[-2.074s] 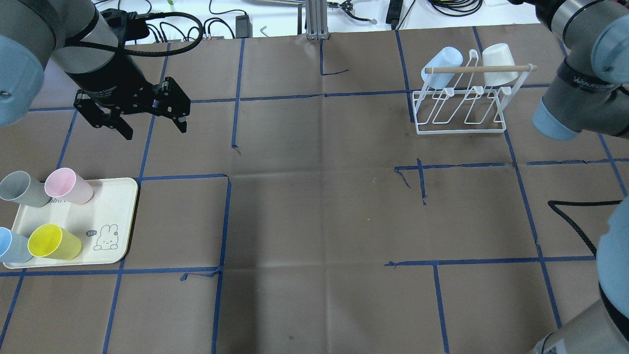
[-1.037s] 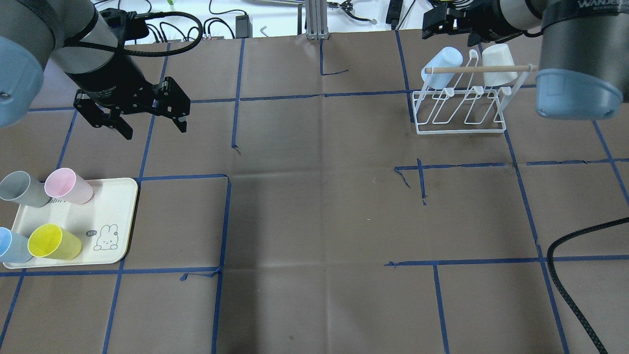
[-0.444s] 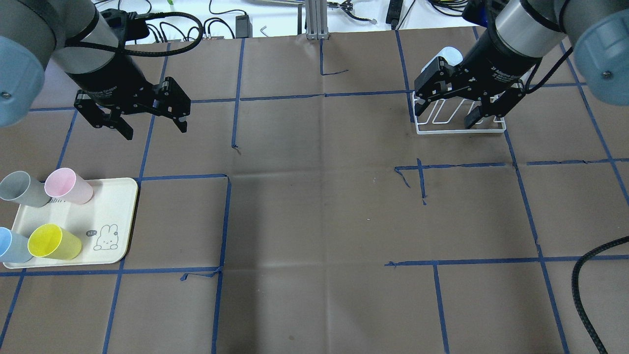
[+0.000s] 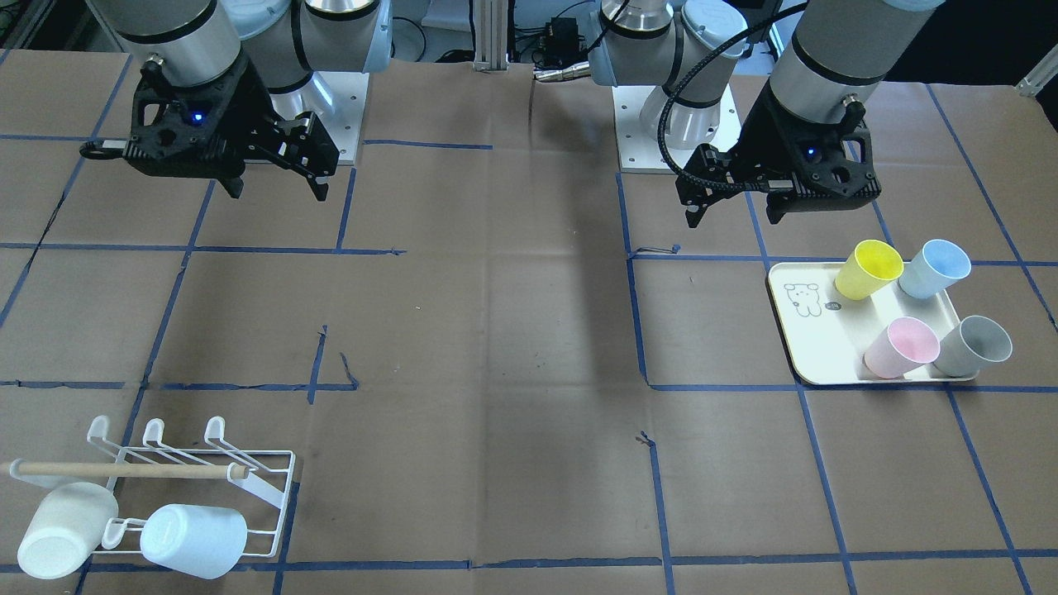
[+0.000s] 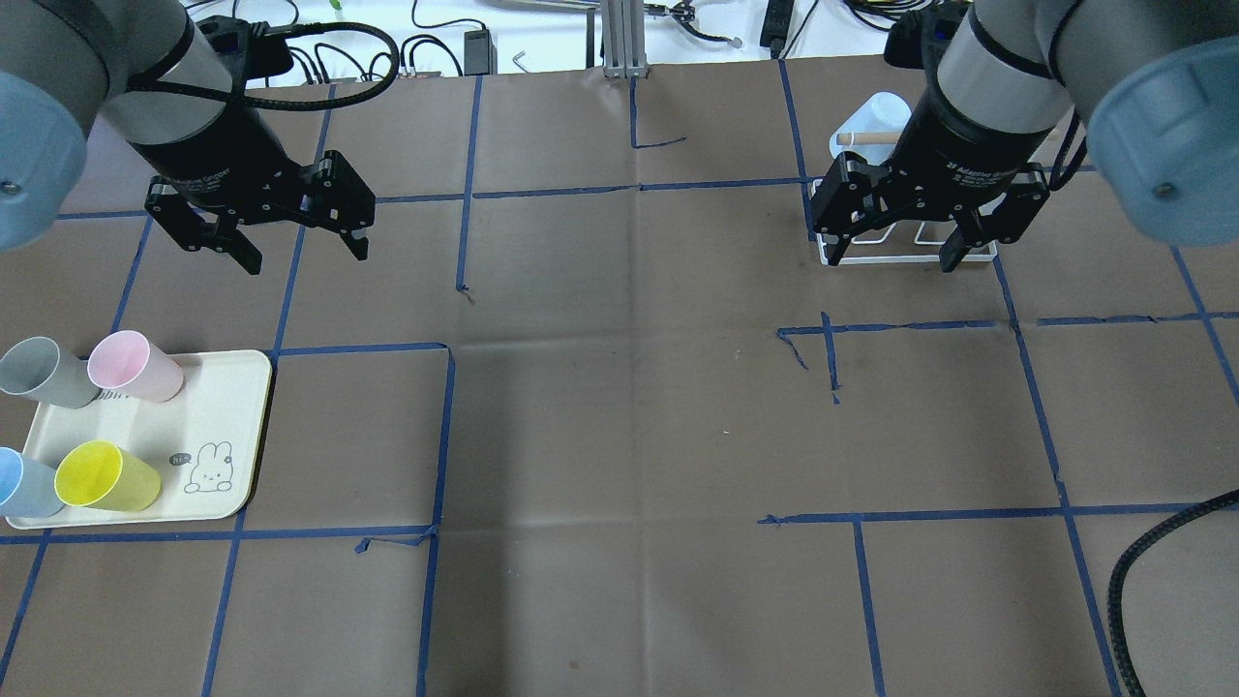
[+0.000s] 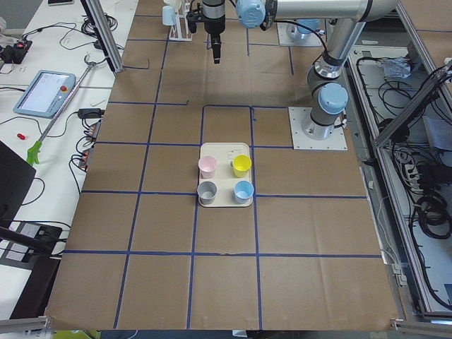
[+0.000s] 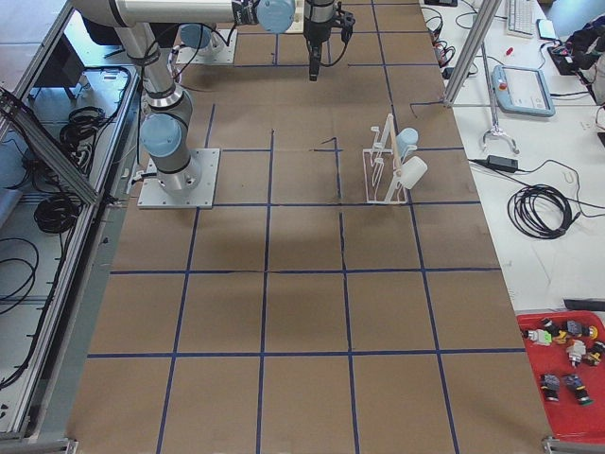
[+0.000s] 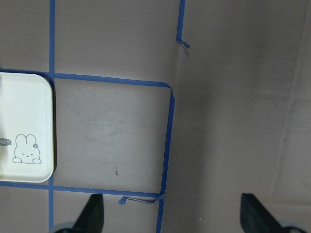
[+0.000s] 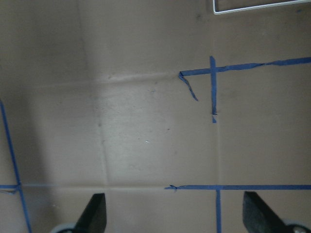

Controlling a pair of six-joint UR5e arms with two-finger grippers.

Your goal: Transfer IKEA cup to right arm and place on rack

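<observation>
Front on — shows the left claw [image 4: 734, 216] spread and empty above the table [image 4: 496, 330], near the cream tray [image 4: 818, 347] bearing yellow cup [image 4: 868, 268], blue cup [image 4: 934, 268], pink cup [image 4: 901, 347], grey cup [image 4: 975, 345], all upright. Shows the right claw [image 4: 278, 192] spread too, well apart from the rack [image 4: 124, 469]. Overhead, puts that claw in front of the rack, hiding part. From both wrists — catches parted fingertips [image 8: 95, 213] over brown table, plus part of the tray from the left and the rack's edge from the right.

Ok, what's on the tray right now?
Four cups, open ends up: a yellow cup, blue cup, pink cup and grey cup, plus a printed bunny. The tray surface around the cups is bare.
</observation>
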